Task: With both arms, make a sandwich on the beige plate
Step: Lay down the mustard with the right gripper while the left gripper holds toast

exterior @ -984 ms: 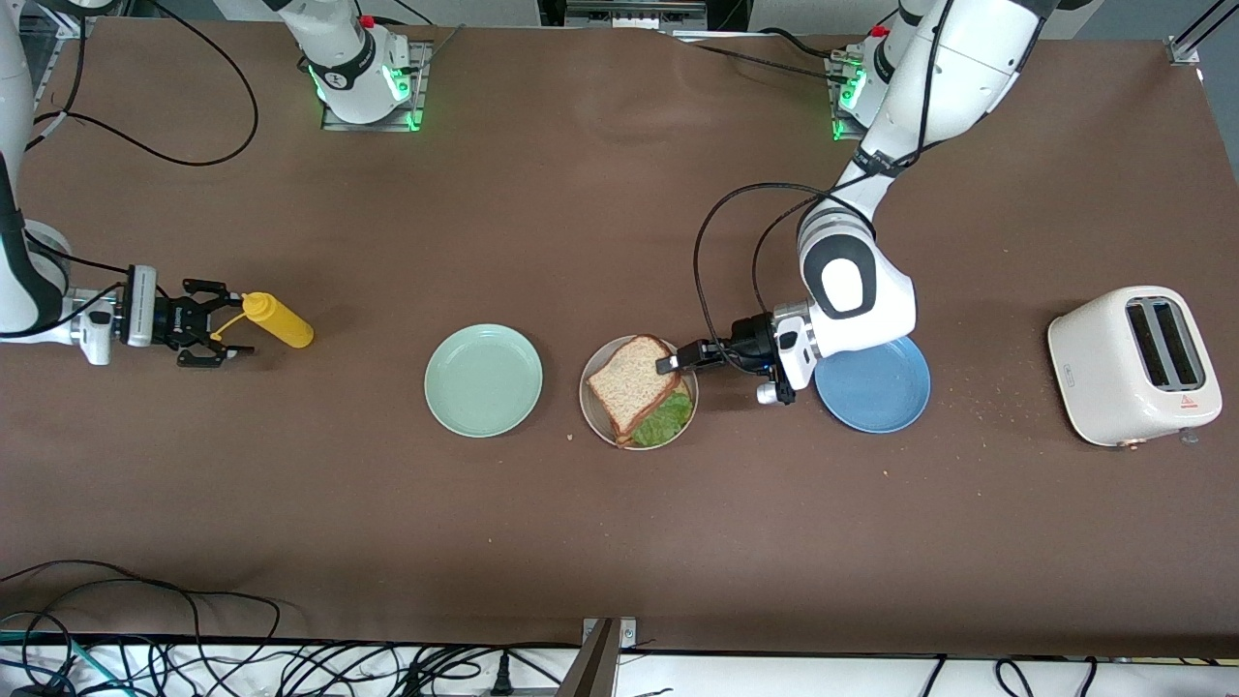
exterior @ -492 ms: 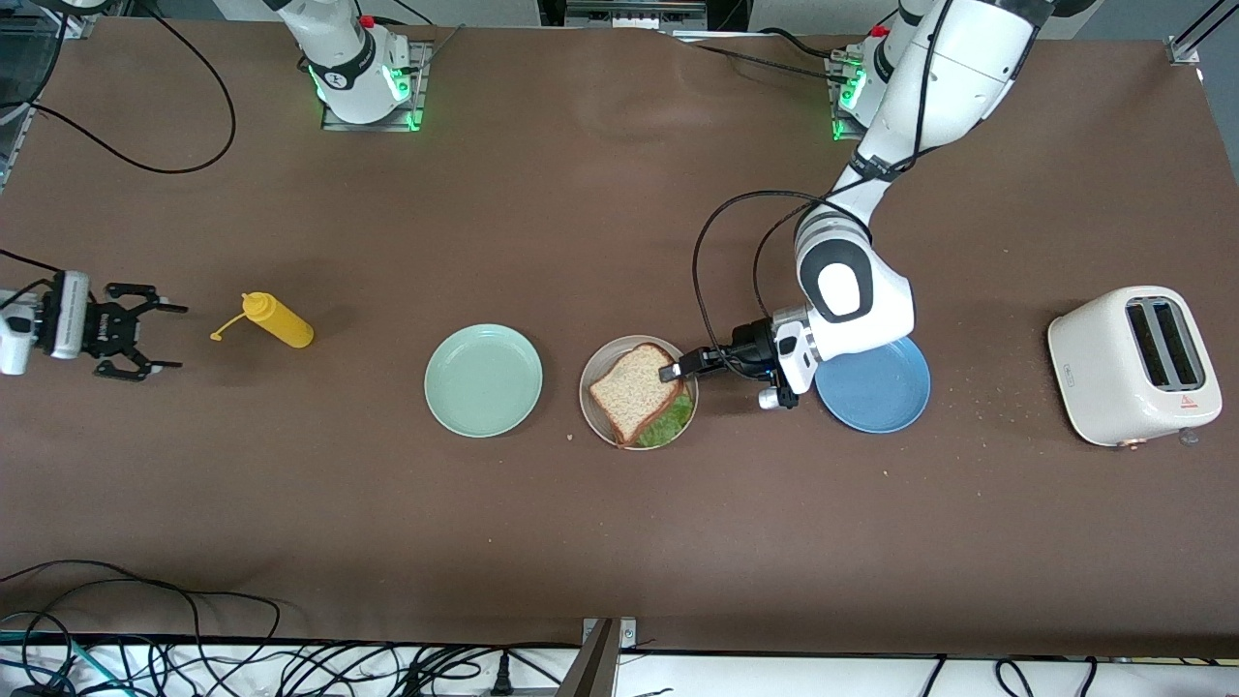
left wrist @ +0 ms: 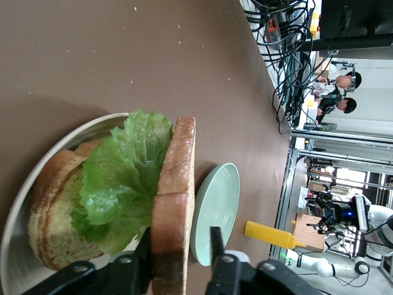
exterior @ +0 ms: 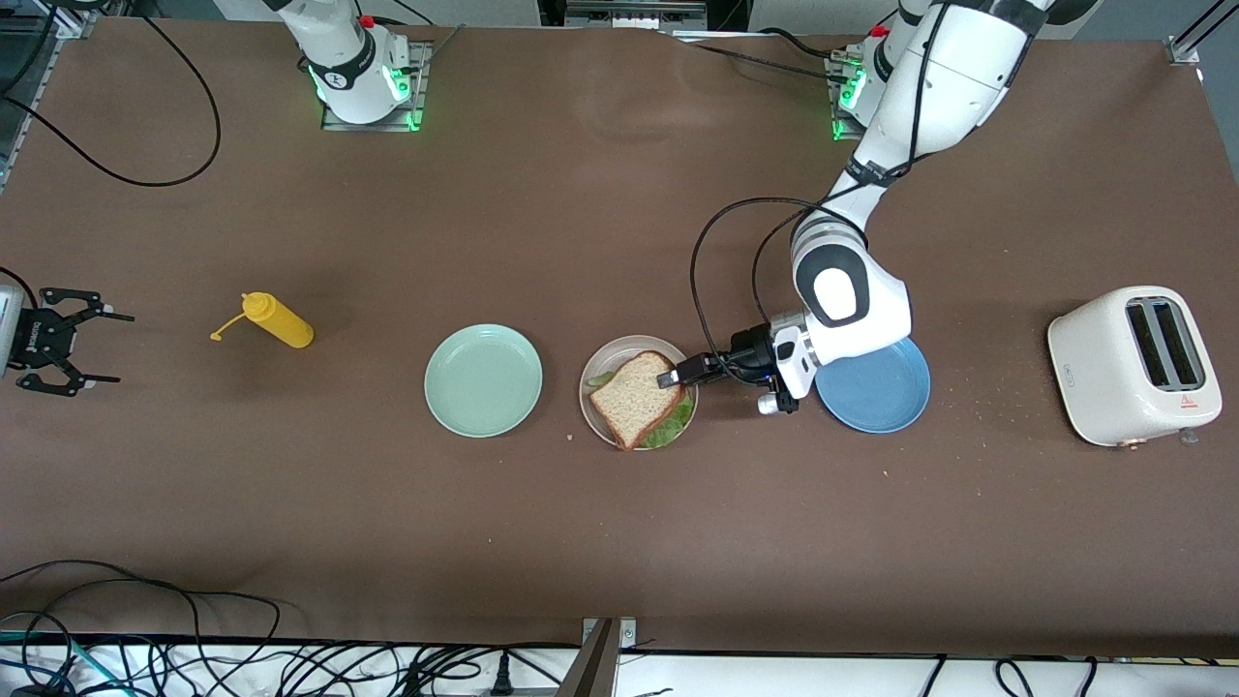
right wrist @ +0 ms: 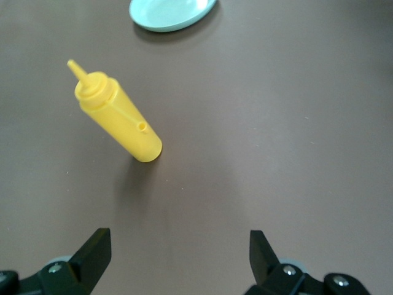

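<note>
Your left tool point(exterior: 680, 373) has just loosened around the top slice point(exterior: 635, 385), now lowered onto the lettuce point(left wrist: 123, 178) on the beige plate point(exterior: 597, 362); the right tool point(exterior: 60, 340), wide, has backed away.

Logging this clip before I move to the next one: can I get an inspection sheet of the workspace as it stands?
Surface: brown table, scattered crumbs near the beige plate.
Job's things: beige plate holds the sandwich; top slice tilted, lettuce showing under it.
Clutter: yellow squeeze bottle lying down, mint-green plate, blue plate, white toaster.
Grippers: left gripper at the sandwich's edge, fingers either side of the top slice's crust, partly open; right gripper open, over bare table at the right arm's end.
Cables: black cable looping from the left arm; a tangle along the table's near edge.
Surroundings: people at desks in the left wrist view.
</note>
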{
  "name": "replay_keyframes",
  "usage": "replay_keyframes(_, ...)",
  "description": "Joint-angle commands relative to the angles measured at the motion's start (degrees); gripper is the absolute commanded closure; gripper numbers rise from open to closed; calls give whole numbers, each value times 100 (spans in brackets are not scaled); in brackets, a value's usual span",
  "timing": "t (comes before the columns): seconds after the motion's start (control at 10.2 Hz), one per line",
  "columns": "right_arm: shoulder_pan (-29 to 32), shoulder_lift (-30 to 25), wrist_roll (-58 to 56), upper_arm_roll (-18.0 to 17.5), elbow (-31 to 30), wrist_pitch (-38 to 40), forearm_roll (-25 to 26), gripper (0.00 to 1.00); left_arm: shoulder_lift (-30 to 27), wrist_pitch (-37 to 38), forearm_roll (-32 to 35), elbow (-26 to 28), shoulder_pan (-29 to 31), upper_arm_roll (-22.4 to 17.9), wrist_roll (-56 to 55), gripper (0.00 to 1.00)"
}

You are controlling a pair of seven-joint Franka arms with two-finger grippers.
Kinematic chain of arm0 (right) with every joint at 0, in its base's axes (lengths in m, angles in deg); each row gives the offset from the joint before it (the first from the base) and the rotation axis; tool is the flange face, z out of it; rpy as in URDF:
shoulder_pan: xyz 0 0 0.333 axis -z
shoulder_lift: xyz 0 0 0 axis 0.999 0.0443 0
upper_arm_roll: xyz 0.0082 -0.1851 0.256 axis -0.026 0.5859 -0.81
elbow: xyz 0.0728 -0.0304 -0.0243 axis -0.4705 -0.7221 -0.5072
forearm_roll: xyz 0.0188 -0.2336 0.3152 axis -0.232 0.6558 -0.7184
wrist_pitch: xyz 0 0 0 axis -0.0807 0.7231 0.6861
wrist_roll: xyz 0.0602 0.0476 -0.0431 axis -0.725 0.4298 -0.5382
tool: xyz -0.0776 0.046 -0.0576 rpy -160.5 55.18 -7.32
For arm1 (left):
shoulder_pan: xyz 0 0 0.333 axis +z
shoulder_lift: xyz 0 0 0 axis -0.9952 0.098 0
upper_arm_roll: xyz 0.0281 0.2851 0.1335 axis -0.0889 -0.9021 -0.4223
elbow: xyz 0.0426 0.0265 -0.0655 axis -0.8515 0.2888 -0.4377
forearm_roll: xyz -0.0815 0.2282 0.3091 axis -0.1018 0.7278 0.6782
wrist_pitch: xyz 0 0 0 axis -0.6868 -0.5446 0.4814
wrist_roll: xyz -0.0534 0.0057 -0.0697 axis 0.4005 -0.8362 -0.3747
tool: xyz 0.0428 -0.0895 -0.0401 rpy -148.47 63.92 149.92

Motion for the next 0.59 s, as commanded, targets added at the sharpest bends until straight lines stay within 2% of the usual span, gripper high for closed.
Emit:
replay_keyframes(0.0,-86,-325,962,-40,183,133,327,0,61,-376,-199,-101,-56,-15,425,0)
replay_keyframes(0.49,-516,-905,3027,-31,192,300,678,0,-9,-535,-129,-57,-47,-15,470,0)
